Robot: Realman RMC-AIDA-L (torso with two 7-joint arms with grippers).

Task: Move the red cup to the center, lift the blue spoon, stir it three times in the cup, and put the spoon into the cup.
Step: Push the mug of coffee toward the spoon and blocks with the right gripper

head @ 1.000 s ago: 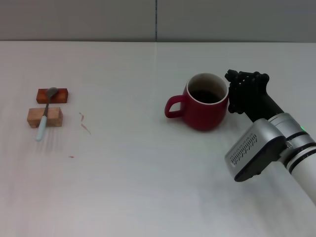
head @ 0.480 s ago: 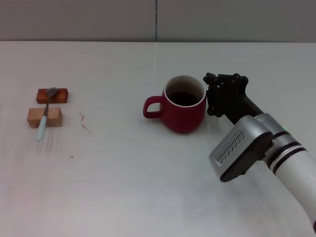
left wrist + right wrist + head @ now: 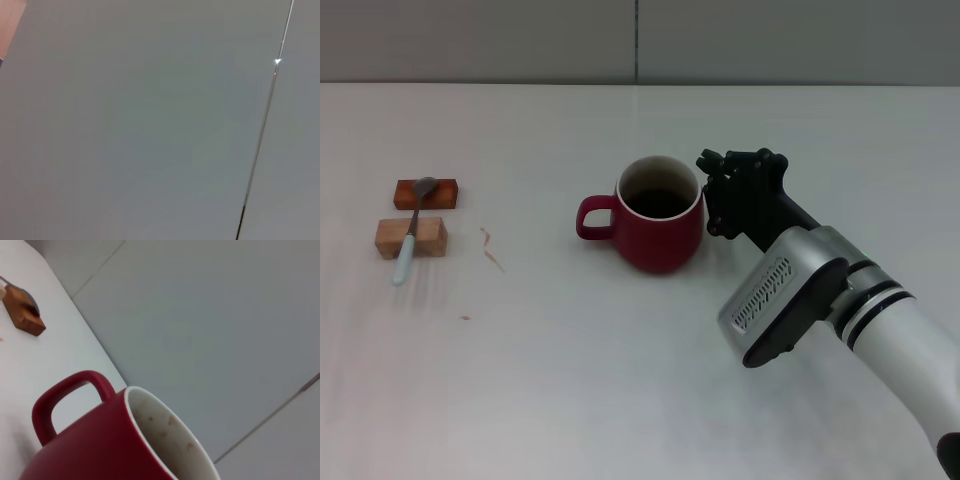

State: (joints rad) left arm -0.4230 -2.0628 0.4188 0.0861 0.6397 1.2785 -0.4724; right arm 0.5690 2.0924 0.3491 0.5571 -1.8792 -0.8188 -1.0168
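Note:
The red cup stands upright near the middle of the white table, with its handle pointing left and its inside dark. My right gripper is pressed against the cup's right wall and is shut. The right wrist view shows the red cup very close, handle and cream rim filling the frame. Far to the left lies the blue spoon, its grey bowl resting on a brown block and its pale handle across a lighter block. My left gripper is out of view.
A reddish-brown block and a pale wooden block prop up the spoon at the far left. A few small red marks lie on the table beside them. A grey wall runs behind the table.
The right gripper has travelled left with the red cup, pushing it from the right part of the table toward the middle. The spoon and blocks have not moved.

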